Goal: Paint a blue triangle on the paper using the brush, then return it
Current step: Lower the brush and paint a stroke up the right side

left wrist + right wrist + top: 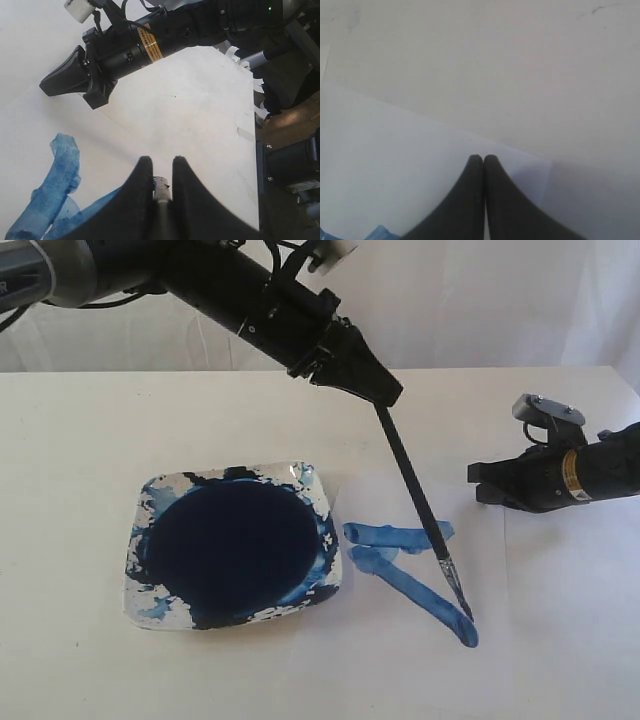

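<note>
The left gripper [385,397] is squeezing the brush [415,490] between its two black fingers [142,185]. The jaws are standing narrow, with just enough room for the thin black handle, and they are gripping it at its top end. The brush is leaning down from the gripper. Its wet blue tip is touching the paper [485,575] at the far end of the longer stroke.

The blue triangle [395,536] is showing two thick strokes. They are meeting at the end nearest the paint dish [150,495] and spreading apart like a V. The paint is looking patchy, light blue in some spots and darker in others. It is sitting on the paper near the paper's left edge, around the middle of the table [100,440] and closer to the table's front edge.

The right gripper [483,161] is resting on the paper close to one of its corners. Its jaws are pressing flat together with nothing between them. Its arm is lying low by the right edge of the table, near the brush but not touching it.

The paint dish is sitting just beside the paper's left edge. It is square, with a big dark navy pool in it and blue smears around its rim. The left arm is reaching in from the table's back left, passing over the far side of the dish.
</note>
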Robot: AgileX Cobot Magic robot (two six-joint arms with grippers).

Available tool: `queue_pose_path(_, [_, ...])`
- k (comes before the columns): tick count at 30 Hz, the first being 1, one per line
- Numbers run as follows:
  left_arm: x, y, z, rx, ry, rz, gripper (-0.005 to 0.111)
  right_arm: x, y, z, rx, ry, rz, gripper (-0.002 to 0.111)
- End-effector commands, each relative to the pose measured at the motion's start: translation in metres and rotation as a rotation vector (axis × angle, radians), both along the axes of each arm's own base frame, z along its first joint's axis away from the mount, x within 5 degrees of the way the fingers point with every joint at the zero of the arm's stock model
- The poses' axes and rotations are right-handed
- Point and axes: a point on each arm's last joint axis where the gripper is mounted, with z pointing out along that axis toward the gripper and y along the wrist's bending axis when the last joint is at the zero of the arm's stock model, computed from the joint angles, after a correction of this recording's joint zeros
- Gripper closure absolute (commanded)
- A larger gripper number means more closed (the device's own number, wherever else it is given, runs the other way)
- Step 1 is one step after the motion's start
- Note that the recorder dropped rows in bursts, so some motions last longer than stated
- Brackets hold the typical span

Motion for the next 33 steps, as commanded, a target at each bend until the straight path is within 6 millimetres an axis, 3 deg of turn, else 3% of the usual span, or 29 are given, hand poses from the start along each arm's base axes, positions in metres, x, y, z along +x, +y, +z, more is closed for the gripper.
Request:
queue_pose_path(1, [0.001,-0.005,-0.009,-0.024,0.050,-0.014,0.107,0.001,-0.009,-0.010,-0.097,0.004,-0.039,0.108])
queue_pose_path(6, [0.008,-0.010,-0.024,-0.031,0.083,-0.003,0.107,0.001,-0.009,-0.010,-0.097,0.004,-0.039,0.108])
queue_pose_path(33, [0.029,-0.015,-0.039,-0.052,-0.077,0.105,0.107,0.001,-0.009,-0.010,-0.097,0.004,-0.039,0.108])
